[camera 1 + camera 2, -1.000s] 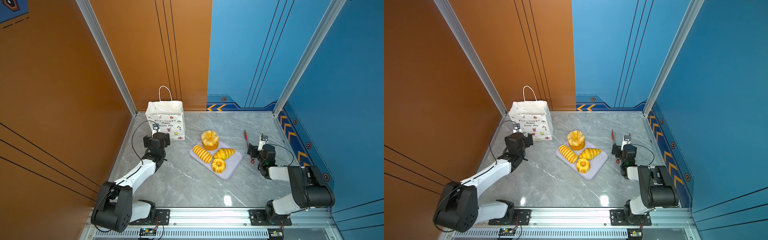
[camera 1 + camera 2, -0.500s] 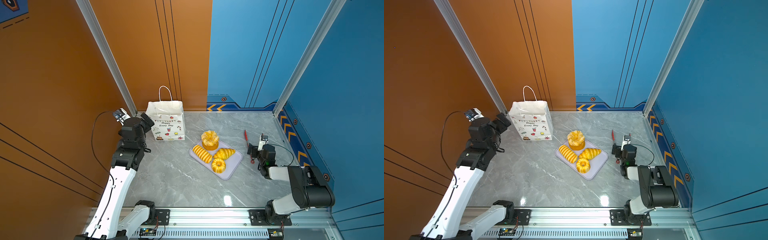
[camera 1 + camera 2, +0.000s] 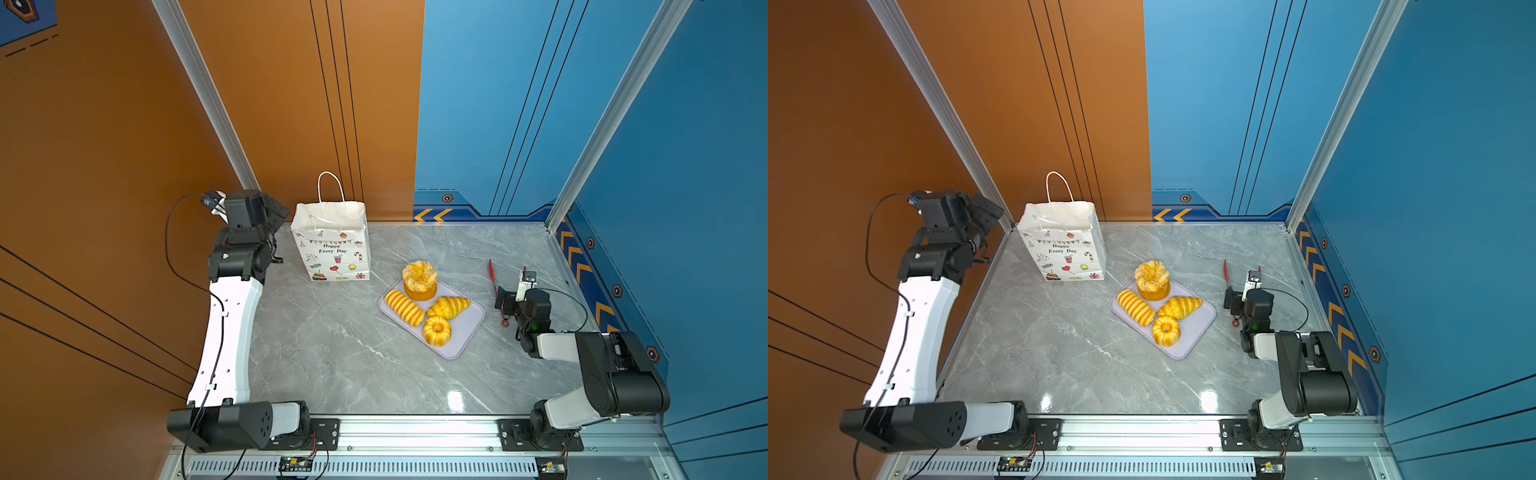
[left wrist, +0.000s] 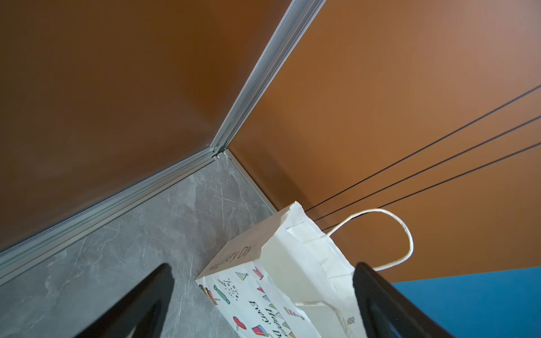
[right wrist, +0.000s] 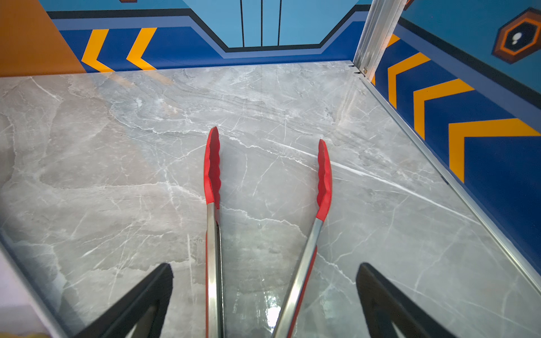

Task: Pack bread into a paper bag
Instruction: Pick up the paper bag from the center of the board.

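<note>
While both arms reach out over a grey marble table (image 3: 332,357), all the bread sits on a flat lilac tray (image 3: 468,329) near the middle of the table. Both top views show four golden pastries packed close together there. A tall sesame-topped ring bun (image 3: 419,278) stands at the tray's far end. A ridged long loaf (image 3: 404,307) lies on the left and a croissant (image 3: 449,306) on the right. A small fluted ring cake (image 3: 436,331) is at the near end.

The paper bag (image 3: 331,249) stands upright to the far left of the tray and apart from it, close to the orange far wall. It is white, printed "Happy Every Day" with small party doodles. Its mouth is open and one cord handle stands up.

The left gripper (image 4: 262,265) is raised just left of the bag's top, near the far-left corner. Its jaws are spread wide with nothing held.

The right gripper (image 5: 265,265) sits low at the right side of the table, also spread wide and gripping nothing. Red-tipped metal tongs (image 5: 215,234) lie on the marble between its fingers (image 5: 152,295). The tongs point to the far side with their tips apart, and no contact with either finger can be seen.
</note>
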You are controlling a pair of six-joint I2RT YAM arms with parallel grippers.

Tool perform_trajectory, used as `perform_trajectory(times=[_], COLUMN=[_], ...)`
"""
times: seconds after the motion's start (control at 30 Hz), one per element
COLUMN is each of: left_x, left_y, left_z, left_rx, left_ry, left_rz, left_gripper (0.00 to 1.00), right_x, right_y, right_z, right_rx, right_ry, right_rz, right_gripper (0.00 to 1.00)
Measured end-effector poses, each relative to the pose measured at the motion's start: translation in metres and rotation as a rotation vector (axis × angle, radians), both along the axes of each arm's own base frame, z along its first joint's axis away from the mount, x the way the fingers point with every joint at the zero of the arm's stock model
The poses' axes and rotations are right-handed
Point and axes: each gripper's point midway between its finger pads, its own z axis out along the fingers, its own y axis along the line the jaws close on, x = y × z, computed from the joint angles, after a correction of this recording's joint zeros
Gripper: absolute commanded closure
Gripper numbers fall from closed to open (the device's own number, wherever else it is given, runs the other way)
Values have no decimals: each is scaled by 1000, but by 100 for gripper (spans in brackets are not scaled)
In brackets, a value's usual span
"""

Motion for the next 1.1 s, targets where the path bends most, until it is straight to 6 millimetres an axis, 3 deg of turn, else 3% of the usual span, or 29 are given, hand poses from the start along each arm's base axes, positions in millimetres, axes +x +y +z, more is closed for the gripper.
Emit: perform_trajectory(times=[0.13,0.3,0.4,0.5,0.7,0.87,0.93,1.03,1.1], left_x=[28,61,72,76,73,69,67,62,61], left_y=[7,0,-10,-22,-37,-46,-49,-51,-53], left_z=[-14,-69,-102,-122,-122,-124,-126,-129,-130], left_rx=[-108,-247,-315,-375,-423,-454,-463,-465,-468], left_ry=[48,196,283,344,370,393,404,429,437], left_rz=[0,-44,-86,-134,-202,-244,-254,-268,-274], left_gripper=[2,2,5,7,7,12,20,43,47], right_x=[10,44,36,24,11,9,7,6,6], right_y=[-7,-5,-2,-1,1,4,6,10,13], right_z=[6,52,51,53,89,94,91,90,90], right_rx=[-2,6,1,-11,2,0,3,7,7], right_ry=[58,39,75,99,34,39,51,64,69], right_rz=[-46,-65,-77,-91,-106,-110,-107,-100,-92], right_gripper=[0,0,0,0,0,0,0,0,0])
